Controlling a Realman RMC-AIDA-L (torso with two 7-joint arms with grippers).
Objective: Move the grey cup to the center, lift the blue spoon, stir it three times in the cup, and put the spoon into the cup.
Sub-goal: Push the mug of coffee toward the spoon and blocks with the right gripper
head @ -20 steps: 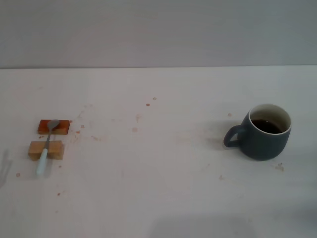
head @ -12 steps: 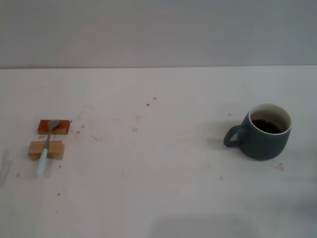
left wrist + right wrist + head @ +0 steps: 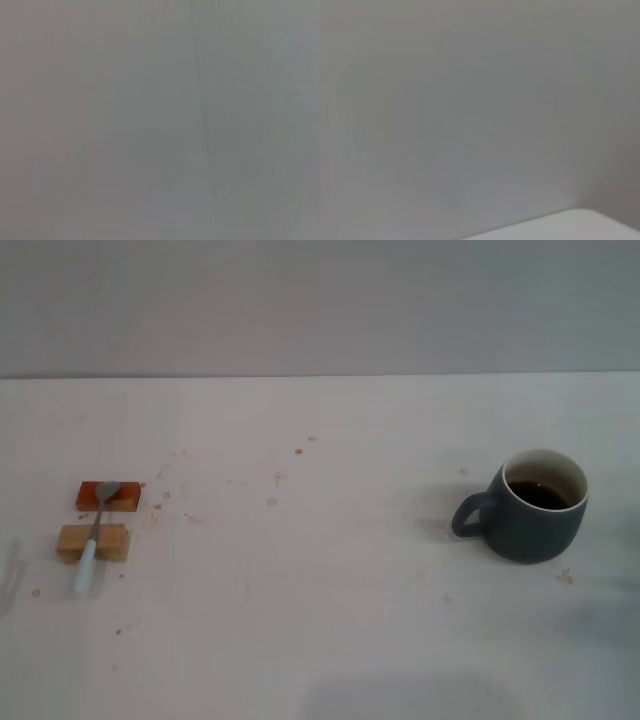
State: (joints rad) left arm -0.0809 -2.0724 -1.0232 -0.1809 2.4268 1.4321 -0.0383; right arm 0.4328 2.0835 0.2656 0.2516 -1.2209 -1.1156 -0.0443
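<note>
Neither of my grippers appears in any view, so I cannot tell whether they are released or clenched; both wrist views show only blank grey surface.

The grey cup stands upright near the right edge of the worktop, handle turned toward the middle, dark liquid inside. I judge it ceramic: heavy, rigid, smooth-walled and breakable, with liquid that could slop if tilted or jerked. Best hold would be across the body or at the handle, kept level and moved slowly.

The blue spoon lies near the left edge, well apart from the cup. Its bowl rests on a reddish block and its neck across a tan block, the pale handle end sloping down to the worktop. I judge it light, stiff and slim, liable to slip; the raised stretch of handle beside the tan block offers the cleanest hold.

Small brown stains dot the worktop. Nothing stands between the cup and the centre.
</note>
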